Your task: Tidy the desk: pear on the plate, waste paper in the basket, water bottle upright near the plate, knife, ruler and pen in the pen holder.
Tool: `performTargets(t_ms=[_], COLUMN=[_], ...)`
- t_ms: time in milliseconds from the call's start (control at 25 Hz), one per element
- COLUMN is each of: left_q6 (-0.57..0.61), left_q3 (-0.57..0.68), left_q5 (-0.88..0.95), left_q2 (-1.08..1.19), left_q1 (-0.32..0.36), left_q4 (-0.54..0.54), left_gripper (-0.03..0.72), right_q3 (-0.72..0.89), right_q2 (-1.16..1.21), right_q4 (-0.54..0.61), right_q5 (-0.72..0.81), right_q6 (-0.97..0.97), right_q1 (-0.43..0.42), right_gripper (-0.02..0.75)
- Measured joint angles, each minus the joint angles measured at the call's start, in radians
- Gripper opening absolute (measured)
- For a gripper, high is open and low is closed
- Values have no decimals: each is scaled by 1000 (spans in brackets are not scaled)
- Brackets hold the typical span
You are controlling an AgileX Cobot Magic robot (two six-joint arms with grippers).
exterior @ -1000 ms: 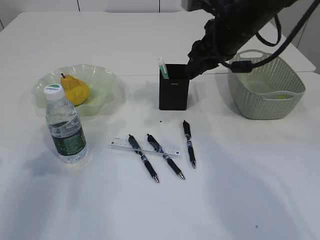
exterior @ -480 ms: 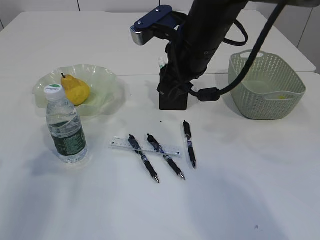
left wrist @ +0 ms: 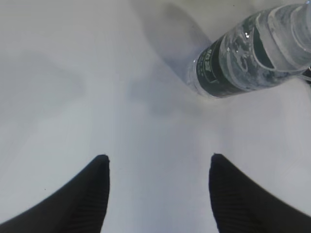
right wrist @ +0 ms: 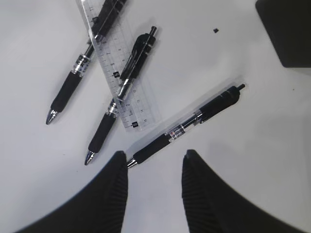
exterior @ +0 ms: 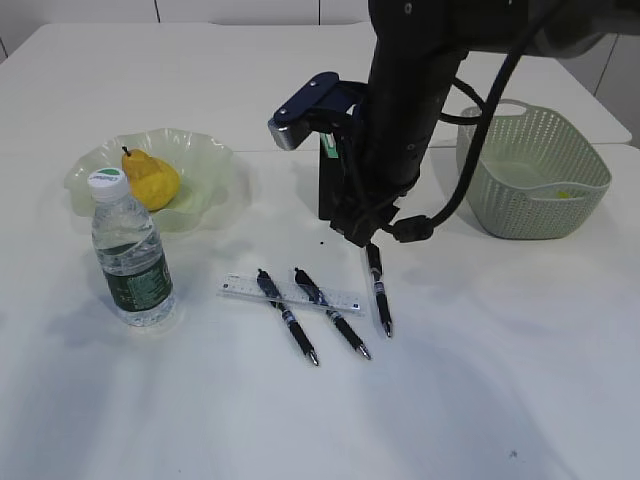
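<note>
My right gripper (exterior: 362,238) hangs open well above the desk (exterior: 480,380), over the rightmost pen (exterior: 377,288). In the right wrist view that pen (right wrist: 187,125) lies slantwise ahead of the gripper (right wrist: 154,160), its tip by the left finger, nothing held. Two more pens (exterior: 288,317) (exterior: 332,313) lie across the ruler (exterior: 240,289). My arm half hides the pen holder (exterior: 328,195); a green-white end (exterior: 325,145) sticks out of it. The pear (exterior: 150,180) sits on the plate (exterior: 215,160), the water bottle (exterior: 130,255) upright beside it. My left gripper (left wrist: 158,160) is open over bare desk near the bottle (left wrist: 252,53).
The basket (exterior: 535,215) stands at the right with a yellow paper scrap (exterior: 565,193) inside. In the right wrist view, the ruler (right wrist: 119,68) and two pens (right wrist: 68,90) (right wrist: 104,128) lie left of the fingers, the holder's corner (right wrist: 289,29) upper right.
My right arm swung left from beside the basket, passed in front of the pen holder, and came down over the rightmost pen. Objects on the desk stayed put.
</note>
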Motion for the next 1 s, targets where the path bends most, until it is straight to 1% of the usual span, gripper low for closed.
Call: performTargets(t_ms=[360,560,1000], left_q6=[0,0,0], left_q3=[0,0,0], left_q5=[-8,-14,-23], left_q2=[0,0,0], left_q1=[0,0,0], left_q4=[0,0,0], left_gripper=[456,456,456], right_q3=[0,-1,-98], right_q2=[25,43,92], right_q4=[0,0,9], right_q5=[0,-23,-34], right_q6=[-60,-99,-105], right_q1=[1,1,2], right_gripper=[288,337,347])
